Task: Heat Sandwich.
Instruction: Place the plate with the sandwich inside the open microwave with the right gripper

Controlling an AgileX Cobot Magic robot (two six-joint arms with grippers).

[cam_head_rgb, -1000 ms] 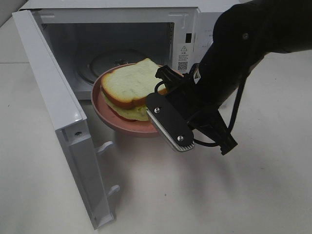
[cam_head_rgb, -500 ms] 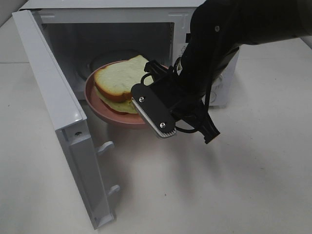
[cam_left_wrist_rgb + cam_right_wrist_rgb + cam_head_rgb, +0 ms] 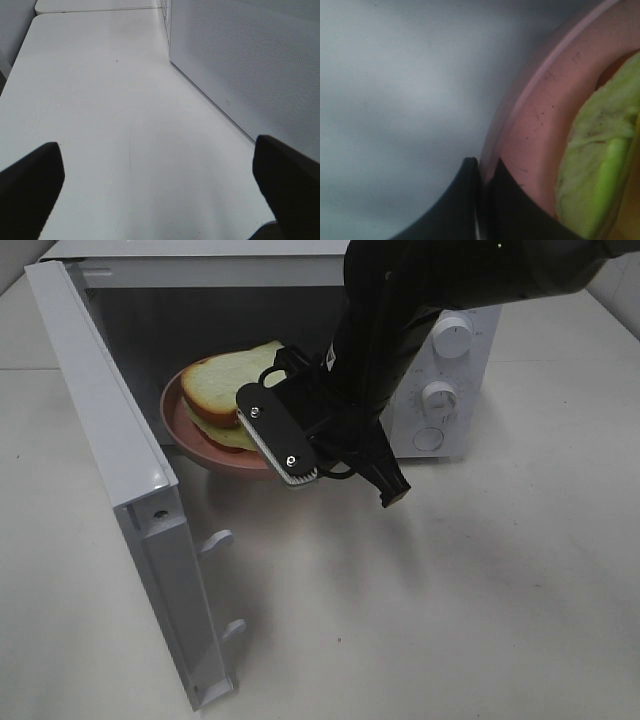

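Black arm (image 3: 420, 310), black fingers (image 3: 272, 428) w/ silver screws, ribbed edges.

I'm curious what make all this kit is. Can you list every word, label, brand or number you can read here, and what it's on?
None can be read.
Microwave control panel: any print around its two knobs is too small to read.
Sandwich and pink plate: no lettering shows.
Wrist views: only plain surfaces, no text.
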